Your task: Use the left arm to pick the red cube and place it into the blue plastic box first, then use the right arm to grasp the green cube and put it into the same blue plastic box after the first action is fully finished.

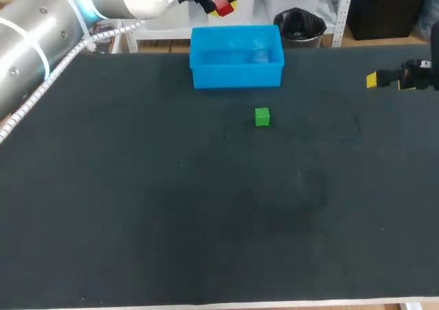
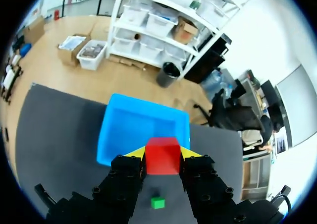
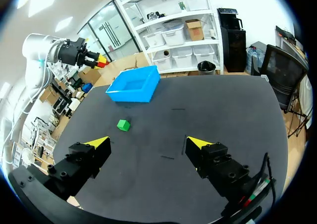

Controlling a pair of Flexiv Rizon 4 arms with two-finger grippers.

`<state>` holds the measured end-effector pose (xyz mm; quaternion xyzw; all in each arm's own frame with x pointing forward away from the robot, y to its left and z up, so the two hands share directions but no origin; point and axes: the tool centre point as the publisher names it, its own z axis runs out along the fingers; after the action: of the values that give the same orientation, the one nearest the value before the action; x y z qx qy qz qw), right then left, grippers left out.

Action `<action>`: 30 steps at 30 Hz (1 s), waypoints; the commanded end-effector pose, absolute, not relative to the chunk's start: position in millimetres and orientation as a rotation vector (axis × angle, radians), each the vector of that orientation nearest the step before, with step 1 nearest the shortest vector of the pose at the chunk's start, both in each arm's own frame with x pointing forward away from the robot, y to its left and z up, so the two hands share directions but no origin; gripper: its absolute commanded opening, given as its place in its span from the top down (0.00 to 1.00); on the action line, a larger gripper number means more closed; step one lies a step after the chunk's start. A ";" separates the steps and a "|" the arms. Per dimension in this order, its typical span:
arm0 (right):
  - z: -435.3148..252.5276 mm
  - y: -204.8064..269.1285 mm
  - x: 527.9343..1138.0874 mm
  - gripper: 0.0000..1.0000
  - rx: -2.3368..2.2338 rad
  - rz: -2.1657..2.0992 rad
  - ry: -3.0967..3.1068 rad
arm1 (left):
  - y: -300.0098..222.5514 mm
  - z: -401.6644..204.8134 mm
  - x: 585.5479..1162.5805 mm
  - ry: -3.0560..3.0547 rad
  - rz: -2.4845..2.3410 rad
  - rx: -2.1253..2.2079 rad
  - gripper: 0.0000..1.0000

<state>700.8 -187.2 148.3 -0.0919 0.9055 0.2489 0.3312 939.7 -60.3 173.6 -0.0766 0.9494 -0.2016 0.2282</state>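
At the left gripper (image 2: pixel 162 152): fingers closed on the red cube (image 2: pixel 162 156) from both sides, a yellow tip showing on each flank. Held high above the table (image 1: pixel 137 207), air all round it. Below and ahead of the fingers, the open blue box (image 2: pixel 124 130); below and nearer in, seen between the finger bodies, the green cube (image 2: pixel 158 202). Back along the left arm (image 1: pixel 41 36): in from the far left corner, thick silver link slanting over that corner, a ribbed cable (image 1: pixel 48 84) strung along it.

Box at the middle of the back edge, long side along that edge, opening upward. Green cube just in front of the box's right half, apart from it, flat on the dark table top, with dark surface on every side.

At the right gripper (image 3: pixel 148 143): fingers spread wide apart. Hanging over the right edge toward the far right corner, tips pointed inward across the table, well apart from green cube and box alike. Of the right arm (image 1: pixel 424 73), only a short black stretch in the head view, at that edge.

Table top dark and matte, pale trim (image 1: pixel 309 304) along the front edge.
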 end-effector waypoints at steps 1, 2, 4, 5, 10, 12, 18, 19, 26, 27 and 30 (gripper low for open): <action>149.5 -186.0 699.8 0.00 -0.235 0.642 2.371 | -62.7 166.1 960.3 2.617 -0.598 -0.221 1.00; 149.5 -186.0 699.8 0.00 -0.235 0.642 2.371 | -62.5 165.1 962.2 2.613 -0.613 -0.232 1.00; 149.5 -186.0 699.8 0.00 -0.235 0.642 2.371 | -61.4 160.4 967.3 2.610 -0.623 -0.242 1.00; 149.5 -186.0 699.8 0.00 -0.235 0.642 2.371 | -61.4 158.2 969.4 2.609 -0.631 -0.248 1.00; 149.5 -186.0 699.8 0.00 -0.235 0.642 2.371 | -63.8 148.1 977.0 2.606 -0.666 -0.276 1.00; 149.5 -186.0 699.8 0.00 -0.235 0.642 2.371 | -64.5 143.5 978.6 2.609 -0.677 -0.290 1.00; 149.5 -186.0 699.8 0.00 -0.235 0.642 2.371 | -61.2 122.4 986.7 2.624 -0.699 -0.360 1.00; 149.5 -186.0 699.8 0.00 -0.235 0.642 2.371 | -60.7 119.9 986.7 2.626 -0.699 -0.372 1.00; 149.5 -186.0 699.8 0.00 -0.235 0.642 2.371 | -54.8 101.3 987.4 2.656 -0.678 -0.445 1.00; 149.5 -186.0 699.8 0.00 -0.235 0.642 2.371 | -54.7 101.1 987.4 2.656 -0.679 -0.445 1.00; 149.5 -186.0 699.8 0.00 -0.235 0.642 2.371 | -54.6 100.2 986.8 2.660 -0.670 -0.449 0.91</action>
<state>700.8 -187.2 148.2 -0.0920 0.9055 0.2489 0.3312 966.9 -47.8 101.1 -0.1611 0.9372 -0.2407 0.1942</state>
